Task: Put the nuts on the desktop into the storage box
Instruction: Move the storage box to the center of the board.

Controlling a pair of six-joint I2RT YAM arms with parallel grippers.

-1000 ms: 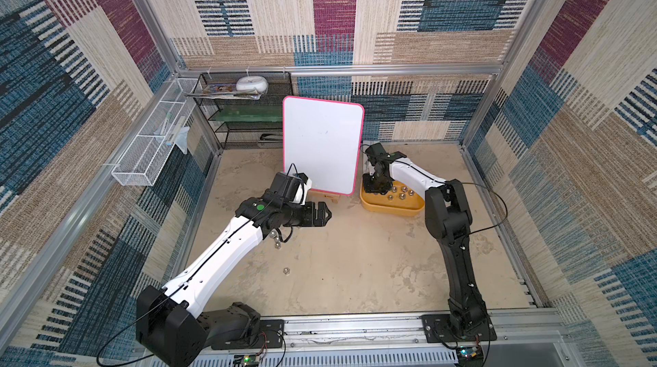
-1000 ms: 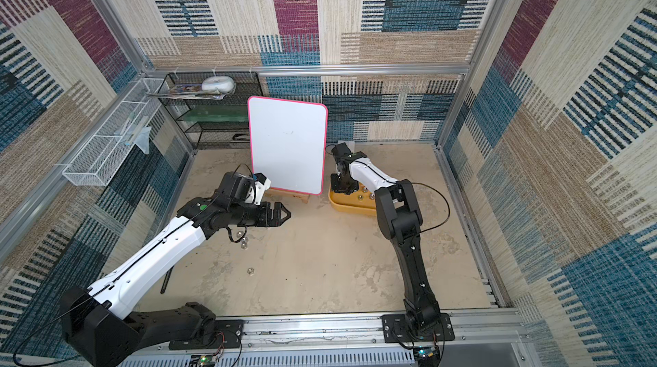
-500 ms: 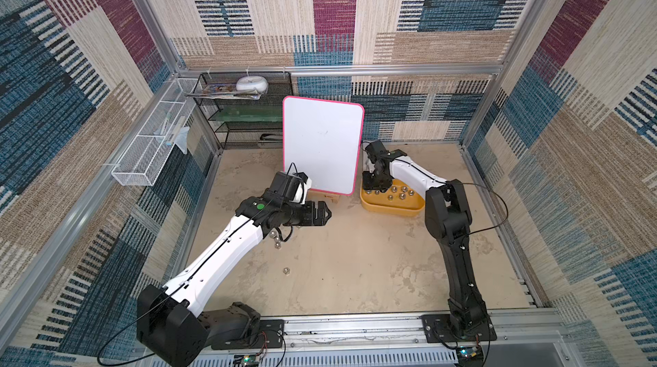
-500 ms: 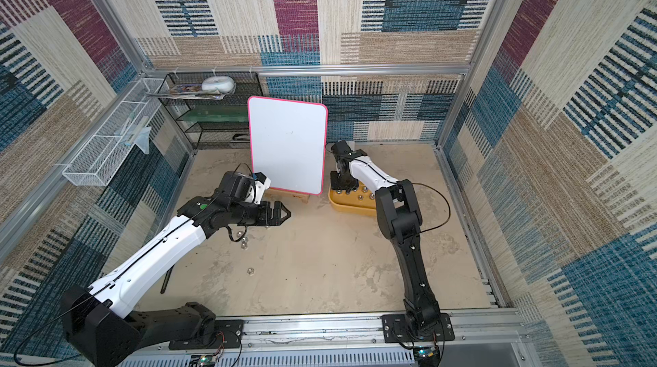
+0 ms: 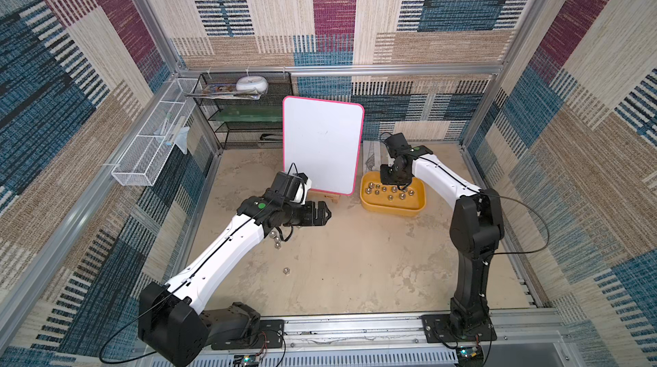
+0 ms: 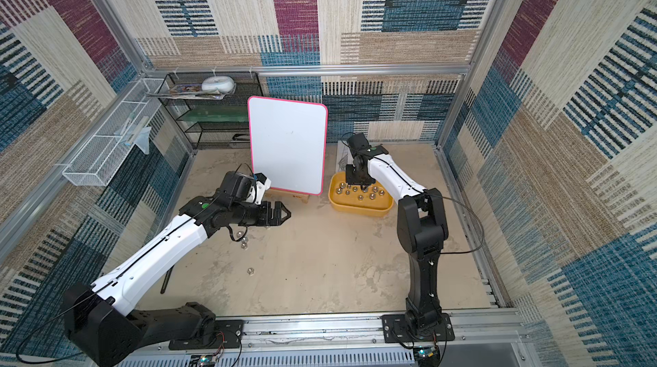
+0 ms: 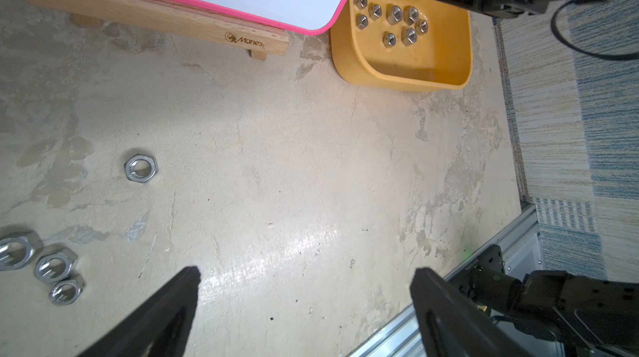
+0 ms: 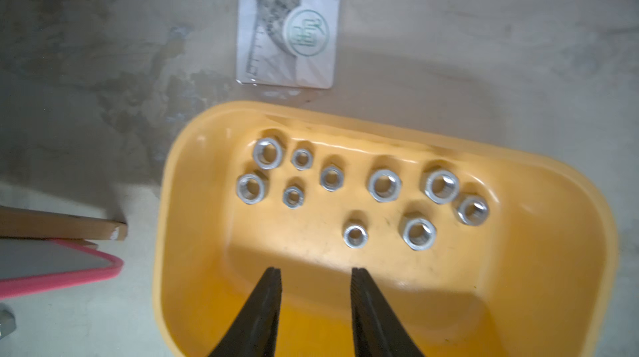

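Observation:
The yellow storage box stands on the beige desktop at the back right, with several silver nuts lying in it. My right gripper hangs over the box's left part, open, with nothing between its fingers. More nuts lie loose on the desktop: one alone, a cluster of three under my left arm, and one nearer the front. My left gripper hovers wide open and empty, right of the cluster.
A pink-rimmed whiteboard on a wooden stand stands just left of the box. A printed card lies behind the box. A black mesh rack fills the back left corner, a white wire basket hangs on the left wall.
My right gripper has shifted slightly to the right above the storage box. The left arm has hardly moved.

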